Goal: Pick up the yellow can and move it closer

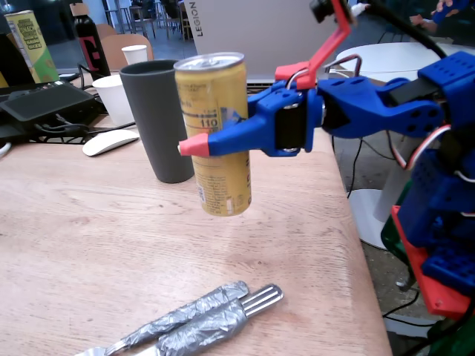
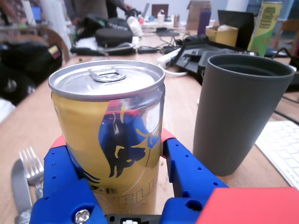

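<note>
Held upright at frame centre: yellow can (image 1: pixel 215 133), long axis vertical, pull-tab end up, apparently off the wooden table (image 1: pixel 89 237), clamped between gripper (image 1: pixel 194 144) fingers.

In the fixed view the blue gripper (image 1: pixel 194 146) reaches in from the right and clamps the yellow can (image 1: pixel 217 133) at mid-height, holding it upright and clear above the wooden table (image 1: pixel 89 245). Just behind it to the left stands the dark grey tumbler (image 1: pixel 159 119) (taller rim hidden partly by the can). Near the front edge lie foil-wrapped cutlery handles (image 1: pixel 194 319).
</note>
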Controlling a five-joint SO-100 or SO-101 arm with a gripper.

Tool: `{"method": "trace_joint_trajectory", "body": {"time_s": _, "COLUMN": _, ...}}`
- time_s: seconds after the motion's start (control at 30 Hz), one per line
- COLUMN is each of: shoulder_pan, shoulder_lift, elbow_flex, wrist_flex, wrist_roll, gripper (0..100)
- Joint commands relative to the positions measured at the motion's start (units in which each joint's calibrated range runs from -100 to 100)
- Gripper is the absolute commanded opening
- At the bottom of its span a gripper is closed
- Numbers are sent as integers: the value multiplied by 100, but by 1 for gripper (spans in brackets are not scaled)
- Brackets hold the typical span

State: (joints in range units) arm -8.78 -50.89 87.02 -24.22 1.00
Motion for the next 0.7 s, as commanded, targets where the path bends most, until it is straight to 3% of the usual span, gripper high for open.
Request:
{"method": "trace_joint_trajectory", "body": {"time_s": 0.0, "shoulder_pan": 49, "shoulder_lift": -572, "elbow_flex": -155, "wrist_flex": -16, "wrist_roll": -166, "gripper": 26}}
{"method": "trace_joint_trajectory", "body": {"time_s": 0.1, "shoulder_pan": 49, "shoulder_lift": -1018, "elbow_flex": -155, "wrist_flex": 477, "wrist_roll": -166, "gripper": 26}}
{"method": "trace_joint_trajectory", "body": {"time_s": 0.47, "shoulder_pan": 15, "shoulder_lift": -3599, "elbow_flex": -42, "wrist_flex": 4680, "wrist_roll": -166, "gripper": 26}}
{"method": "trace_joint_trajectory", "body": {"time_s": 0.67, "shoulder_pan": -18, "shoulder_lift": -4371, "elbow_flex": 996, "wrist_flex": 5066, "wrist_roll": -93, "gripper": 26}}
